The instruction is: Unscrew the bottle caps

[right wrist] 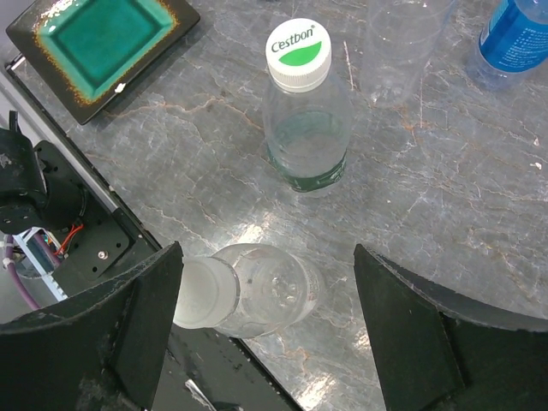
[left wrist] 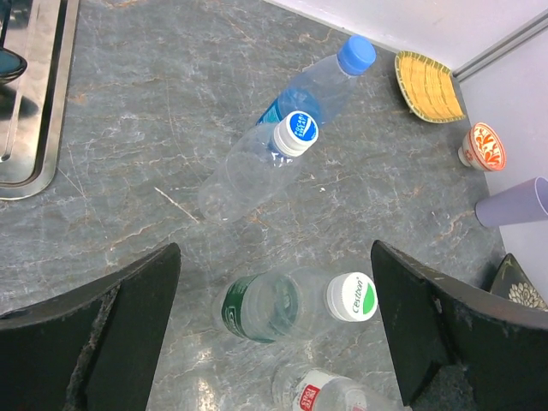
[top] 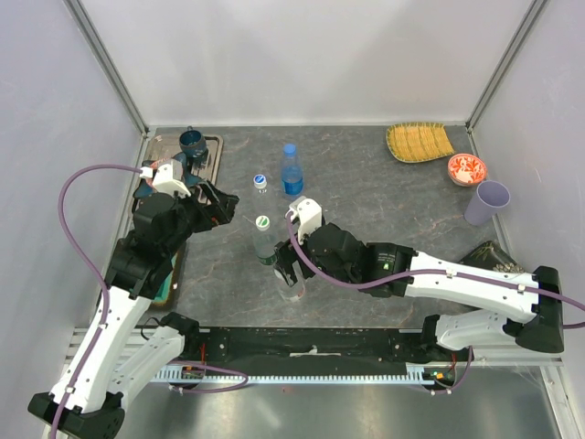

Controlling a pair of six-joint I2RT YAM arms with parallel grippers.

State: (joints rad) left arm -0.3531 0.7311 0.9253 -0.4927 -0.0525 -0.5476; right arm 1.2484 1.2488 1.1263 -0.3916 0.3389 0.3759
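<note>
The clear bottle (right wrist: 265, 291) at lower centre is straddled by wide right jaws — not gripped; left jaws are held wide beside the green-labelled bottle (left wrist: 274, 306).

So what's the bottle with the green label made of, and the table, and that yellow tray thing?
The green-labelled bottle looks like thin, clear, shiny plastic: you can see right through it. The table top looks like grey stone, or a stone-look sheet, with pale veins and glare. The yellow tray seems woven bamboo or straw, matte and ribbed.
</note>
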